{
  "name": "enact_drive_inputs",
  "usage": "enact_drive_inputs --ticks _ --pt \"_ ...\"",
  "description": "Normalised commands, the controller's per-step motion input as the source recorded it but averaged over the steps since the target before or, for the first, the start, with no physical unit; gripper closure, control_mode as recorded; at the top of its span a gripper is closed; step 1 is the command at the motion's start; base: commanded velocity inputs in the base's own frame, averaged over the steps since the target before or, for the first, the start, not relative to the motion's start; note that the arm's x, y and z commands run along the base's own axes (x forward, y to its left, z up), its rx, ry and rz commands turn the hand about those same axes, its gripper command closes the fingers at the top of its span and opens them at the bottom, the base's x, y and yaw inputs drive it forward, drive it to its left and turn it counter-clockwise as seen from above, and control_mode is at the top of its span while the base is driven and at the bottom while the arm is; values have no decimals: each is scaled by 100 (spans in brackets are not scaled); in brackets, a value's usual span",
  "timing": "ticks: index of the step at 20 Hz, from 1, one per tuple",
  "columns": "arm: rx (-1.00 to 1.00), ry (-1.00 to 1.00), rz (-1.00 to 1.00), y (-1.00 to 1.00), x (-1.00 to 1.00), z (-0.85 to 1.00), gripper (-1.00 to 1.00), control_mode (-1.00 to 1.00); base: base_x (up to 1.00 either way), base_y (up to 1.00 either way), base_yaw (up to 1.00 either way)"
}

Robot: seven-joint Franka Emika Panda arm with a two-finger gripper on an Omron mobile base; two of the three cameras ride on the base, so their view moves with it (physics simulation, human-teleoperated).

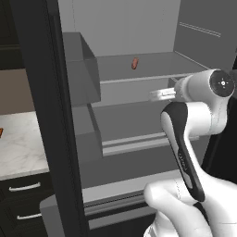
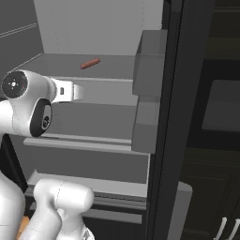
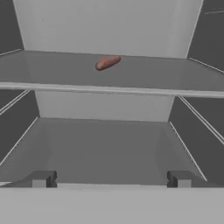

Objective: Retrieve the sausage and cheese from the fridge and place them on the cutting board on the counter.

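- Inside, the fridge (image 1: 139, 28) stood open, its pale grey shelves on show in all three views.
- The sausage (image 1: 134, 63) lay alone on the upper shelf (image 1: 152, 74), near the shelf's back edge and well clear of its front lip; from the left base view it sat a little left of the shelf's middle.
- From the right base view the sausage (image 2: 90, 63) looked slanted, one end nearer the back wall, and it touched nothing but the shelf.
- The hand view put the sausage (image 3: 107, 62) just left of centre on that shelf, lying flat (a short reddish-brown stick, slightly tilted).
- The gripper (image 3: 111, 179) was spread wide, its two dark fingertips (image 3: 43, 178) far apart at the bottom of the hand view, with nothing between them.
- It hung above the lower shelf (image 3: 105, 148), slightly below the shelf that carried the sausage.
- The white arm (image 1: 194, 139) reached from the lower right of the left base view into the fridge opening, its wrist near the front edge of the upper shelf.
- The left door (image 1: 51, 115) stood swung out, its grey bins (image 1: 83, 69) facing the interior; the right door (image 2: 173, 117) did the same on the other side.
- The counter (image 1: 21, 143) showed past the left door, white-veined, over dark drawers (image 1: 23, 203) with silver handles.
- An orange sliver (too little of it to name) sat at the counter's far left edge.
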Motion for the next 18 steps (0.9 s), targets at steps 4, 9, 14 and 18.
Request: enact_drive_inputs --ticks 4,9,14,18 --pt "6 -14 -3 0 2 46 -100 -100 0 0 0" --pt "2 -8 -7 0 19 45 -100 -100 0 0 0" --pt "8 -3 -4 -1 17 43 -100 -100 0 0 0" --pt "18 3 0 -7 49 2 -100 -100 0 0 0"
